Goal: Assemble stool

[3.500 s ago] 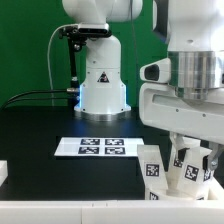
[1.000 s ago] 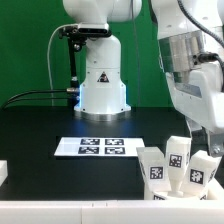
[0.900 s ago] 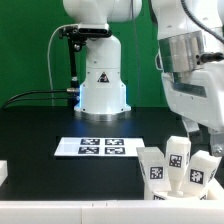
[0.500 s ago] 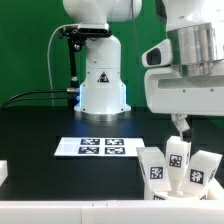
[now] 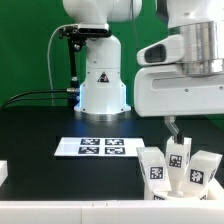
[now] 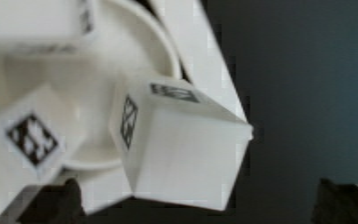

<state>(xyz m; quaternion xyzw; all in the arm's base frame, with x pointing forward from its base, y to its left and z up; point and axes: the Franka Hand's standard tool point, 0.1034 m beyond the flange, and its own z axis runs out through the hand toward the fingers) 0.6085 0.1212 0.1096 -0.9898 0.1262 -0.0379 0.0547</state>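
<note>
Three stool legs [image 5: 178, 166] show in the exterior view, clustered on the black table [image 5: 50, 125] to the exterior view's right of the marker board [image 5: 100, 147] and nearer the camera than it. Each is a short chunky white block with a black-and-white square tag on the face turned toward the camera. The one nearest the marker board tilts with its top leaning toward the board; the middle one stands upright, long axis vertical; the third, farthest from the board, tilts with its top leaning away from the board. All three stand close together, touching or almost so. The wrist view is blurred, but it shows a curved white rim of the seat disc [image 6: 137, 60] behind at least two tagged leg blocks. One gripper [image 5: 171, 127] hangs just above the middle leg, apart from it; only one finger is plain in the exterior view, and the dark fingertips [image 6: 34, 205] at the wrist view's corners stand wide apart, holding nothing. The marker board carries four square tags.
</note>
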